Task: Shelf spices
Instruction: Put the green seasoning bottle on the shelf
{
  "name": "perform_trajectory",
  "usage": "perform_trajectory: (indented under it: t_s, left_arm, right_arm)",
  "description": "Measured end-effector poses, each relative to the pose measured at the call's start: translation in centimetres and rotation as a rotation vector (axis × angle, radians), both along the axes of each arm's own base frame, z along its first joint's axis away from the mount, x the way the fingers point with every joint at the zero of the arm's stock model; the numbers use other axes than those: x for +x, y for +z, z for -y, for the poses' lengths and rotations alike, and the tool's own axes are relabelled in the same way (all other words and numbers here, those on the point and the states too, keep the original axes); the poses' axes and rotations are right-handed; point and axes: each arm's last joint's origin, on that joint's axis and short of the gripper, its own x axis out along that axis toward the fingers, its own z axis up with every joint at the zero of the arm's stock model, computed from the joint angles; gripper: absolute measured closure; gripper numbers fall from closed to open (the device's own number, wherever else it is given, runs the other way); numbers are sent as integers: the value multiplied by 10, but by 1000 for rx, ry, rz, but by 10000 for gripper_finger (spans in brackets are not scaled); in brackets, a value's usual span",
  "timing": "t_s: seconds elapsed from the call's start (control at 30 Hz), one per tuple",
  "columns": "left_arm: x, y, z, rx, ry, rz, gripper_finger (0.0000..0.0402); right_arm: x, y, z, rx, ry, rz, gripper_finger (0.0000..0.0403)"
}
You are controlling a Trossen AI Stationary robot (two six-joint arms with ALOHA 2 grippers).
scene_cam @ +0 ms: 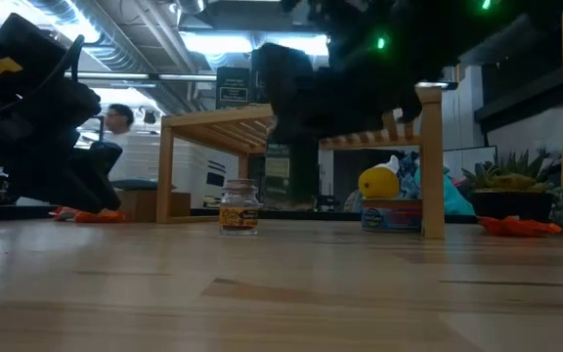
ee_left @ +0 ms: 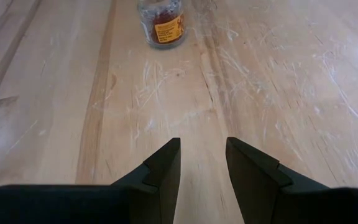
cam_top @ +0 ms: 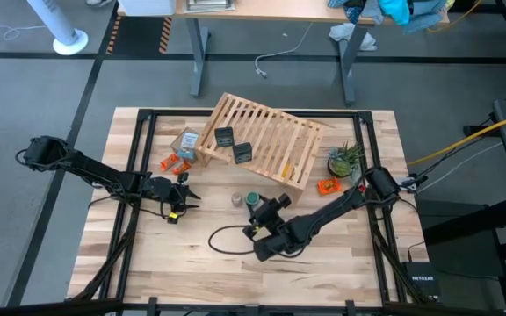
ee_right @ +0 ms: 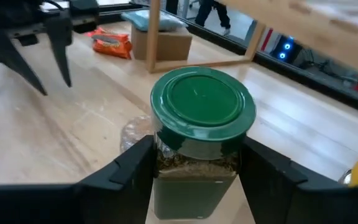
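Green-lidded jar (ee_right: 199, 134) between right gripper (ee_right: 197, 168) fingers (ee_right: 129, 171).

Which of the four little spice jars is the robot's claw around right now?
The green-lidded jar, between the right gripper's fingers. The two dark jars sit on the shelf; the tiny glass jar stands free.
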Motion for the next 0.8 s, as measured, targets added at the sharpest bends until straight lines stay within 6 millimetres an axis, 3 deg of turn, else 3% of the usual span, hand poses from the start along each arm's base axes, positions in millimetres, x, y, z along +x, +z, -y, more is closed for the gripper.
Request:
perform_trajectory:
  t_s: [0.4,0.8]
  left_arm:
    - [-2,-2,0,4,0,-28,279]
    - [-3,-4,0,8,0,-52,279]
  right_arm:
    - [3,55,-24,-224,27,-155,200]
    - [-22,114,-8,-322,-74,-289,200]
